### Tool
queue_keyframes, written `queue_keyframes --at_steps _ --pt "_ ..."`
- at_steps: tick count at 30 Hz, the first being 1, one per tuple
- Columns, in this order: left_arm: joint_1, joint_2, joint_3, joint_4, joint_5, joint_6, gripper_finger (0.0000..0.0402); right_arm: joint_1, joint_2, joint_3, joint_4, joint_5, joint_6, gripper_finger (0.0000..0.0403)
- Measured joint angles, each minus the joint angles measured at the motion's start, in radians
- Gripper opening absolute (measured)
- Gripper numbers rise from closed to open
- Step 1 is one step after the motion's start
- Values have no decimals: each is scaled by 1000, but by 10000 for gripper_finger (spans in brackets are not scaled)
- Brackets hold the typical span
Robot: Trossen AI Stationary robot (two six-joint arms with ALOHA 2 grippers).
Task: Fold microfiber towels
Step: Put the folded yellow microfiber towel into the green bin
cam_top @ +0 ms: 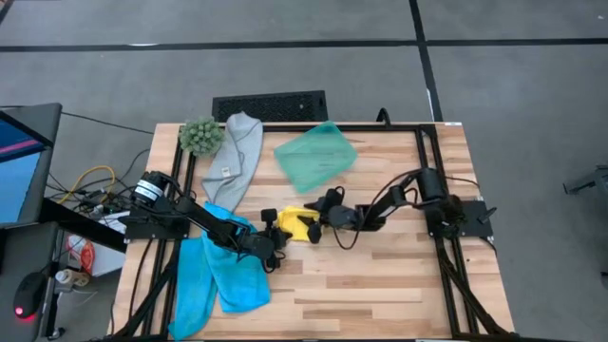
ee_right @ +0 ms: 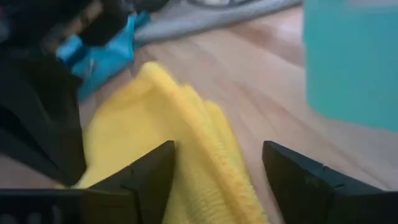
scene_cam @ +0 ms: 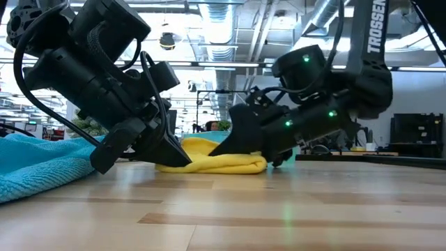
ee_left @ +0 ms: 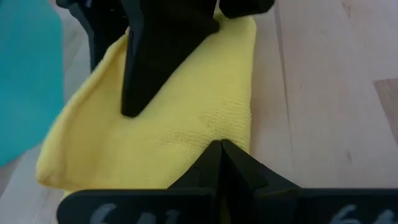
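Observation:
The yellow microfiber towel lies folded in a small thick rectangle on the wooden table, between my two grippers. From the table's left my left gripper comes in shut, its tips down on the towel. Coming from the right, my right gripper is open, one finger on either side of the towel's thick folded edge. One sky-blue towel lies bunched by the near left corner. A grey towel lies at the far left. My left gripper presses its shut fingertips onto the yellow towel near one edge, slanting down from the table's left. The towel lies flat on the table under them. My right gripper has one finger low over the towel's top; whether it touches, I cannot tell.
A teal towel sits at the far middle and a fuzzy green plant ball at the far left corner. Bare wood stretches along the near side and the right. A black frame runs along the table's edges.

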Motion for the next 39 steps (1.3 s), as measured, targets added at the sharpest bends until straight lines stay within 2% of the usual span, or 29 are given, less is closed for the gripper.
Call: queue_keyframes --at_steps 5,12,15,18,25,30,34,39 --pt "0 0 0 -6 -18 1 0 15 -44 37 -180 -5 72 166" --pt "-1 -3 0 -8 -24 8 0 7 -48 43 -197 -93 57 27" --pt "-5 -35 -2 -30 -31 27 0 6 -58 42 -197 -105 62 22" --pt "-9 -119 -4 -76 -34 26 0 7 -84 39 -223 -130 78 23" --pt "-38 -430 -3 -332 -45 -53 0 -6 -239 29 -374 -150 97 22" --pt "-63 -605 -1 -454 -121 -107 0 -44 -335 32 -392 -112 50 22" --pt "-84 -671 -1 -506 -168 -125 0 -90 -406 34 -388 -84 3 22" --pt "-101 -677 -1 -538 -183 -151 0 -169 -490 34 -386 -7 -52 22"
